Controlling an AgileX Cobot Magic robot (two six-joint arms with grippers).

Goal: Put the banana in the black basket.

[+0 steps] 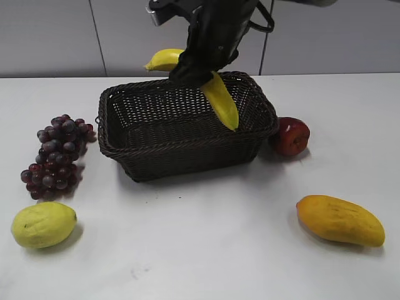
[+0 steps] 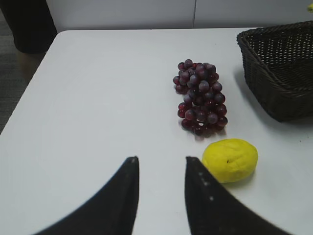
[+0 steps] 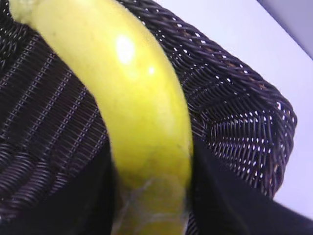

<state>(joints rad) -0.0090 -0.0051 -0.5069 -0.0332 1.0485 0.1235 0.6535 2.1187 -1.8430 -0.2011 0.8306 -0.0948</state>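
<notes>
The yellow banana (image 1: 222,100) hangs over the black basket (image 1: 156,153), gripped near its middle by my right gripper (image 1: 195,70). One end points down into the basket by the right wall; the other end sticks out behind the arm. In the right wrist view the banana (image 3: 137,93) fills the space between the dark fingers (image 3: 151,196), with the basket's woven wall (image 3: 234,112) right behind. My left gripper (image 2: 161,164) is open and empty over the table, left of the basket (image 2: 281,73).
A bunch of purple grapes (image 1: 56,153) and a yellow-green lemon (image 1: 42,224) lie left of the basket; both show in the left wrist view, grapes (image 2: 200,98) and lemon (image 2: 231,159). A red apple (image 1: 290,135) touches the basket's right side. A mango (image 1: 340,219) lies front right.
</notes>
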